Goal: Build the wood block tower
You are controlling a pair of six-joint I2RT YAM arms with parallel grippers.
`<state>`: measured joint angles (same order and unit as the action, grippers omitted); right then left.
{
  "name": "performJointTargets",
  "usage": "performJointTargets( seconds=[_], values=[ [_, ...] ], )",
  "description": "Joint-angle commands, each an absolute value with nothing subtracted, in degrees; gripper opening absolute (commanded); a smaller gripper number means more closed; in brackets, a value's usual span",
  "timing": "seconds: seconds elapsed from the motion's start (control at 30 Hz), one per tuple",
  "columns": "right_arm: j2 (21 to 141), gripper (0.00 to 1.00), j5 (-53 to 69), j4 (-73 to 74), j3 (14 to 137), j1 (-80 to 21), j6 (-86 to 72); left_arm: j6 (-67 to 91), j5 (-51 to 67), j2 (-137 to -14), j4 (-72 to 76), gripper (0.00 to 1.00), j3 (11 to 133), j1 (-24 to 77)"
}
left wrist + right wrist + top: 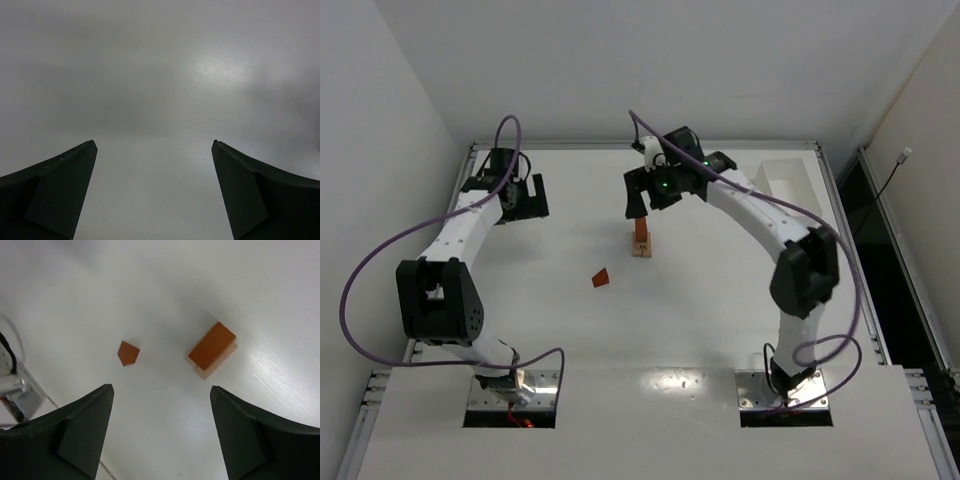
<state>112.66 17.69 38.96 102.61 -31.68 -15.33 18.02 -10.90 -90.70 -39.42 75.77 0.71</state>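
Note:
The tower (641, 238) is a narrow stack of tan and reddish-brown wood blocks near the table's middle. From above in the right wrist view it shows a reddish-brown top over a tan block (212, 349). A loose reddish-brown block (601, 278) lies on the table to its front left; it also shows in the right wrist view (128, 353). My right gripper (637, 195) is open and empty, above and just behind the tower. My left gripper (525, 200) is open and empty at the far left, over bare table.
A white rectangular tray (790, 185) stands at the back right. The table's raised rim (650, 146) runs along the back. A cable and metal bracket (15, 390) show at the left of the right wrist view.

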Motion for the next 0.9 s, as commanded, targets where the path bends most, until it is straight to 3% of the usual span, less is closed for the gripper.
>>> performJointTargets(
  seconds=[0.0, 0.03, 0.17, 0.27, 0.5, 0.87],
  values=[
    [100.8, 0.75, 23.5, 30.4, 93.0, -29.8, -2.4, 9.8, 5.2, -85.6, -38.0, 1.0, 71.5, 0.6],
    [99.1, 0.75, 21.6, 30.4, 88.7, -29.2, 0.4, 8.5, 12.6, -82.7, -36.8, 0.99, 67.5, 1.5],
    [92.6, 0.75, 13.1, 28.8, 80.8, -25.3, 3.5, 3.2, 14.6, -80.1, -35.5, 0.9, 62.7, 13.2],
    [89.8, 0.75, 10.8, 29.5, 77.6, -22.0, 5.2, -1.9, 17.9, -78.5, -34.2, 0.89, 58.8, 16.6],
    [84.6, 0.75, 12.3, 28.3, 71.7, -14.8, 4.3, -15.2, 18.6, -78.3, -28.7, 0.75, 51.9, 20.9],
    [82.1, 0.75, 16.0, 28.8, 70.0, -9.3, 2.6, -25.7, 17.1, -82.9, -23.8, 0.75, 49.1, 20.9]
  ],
)
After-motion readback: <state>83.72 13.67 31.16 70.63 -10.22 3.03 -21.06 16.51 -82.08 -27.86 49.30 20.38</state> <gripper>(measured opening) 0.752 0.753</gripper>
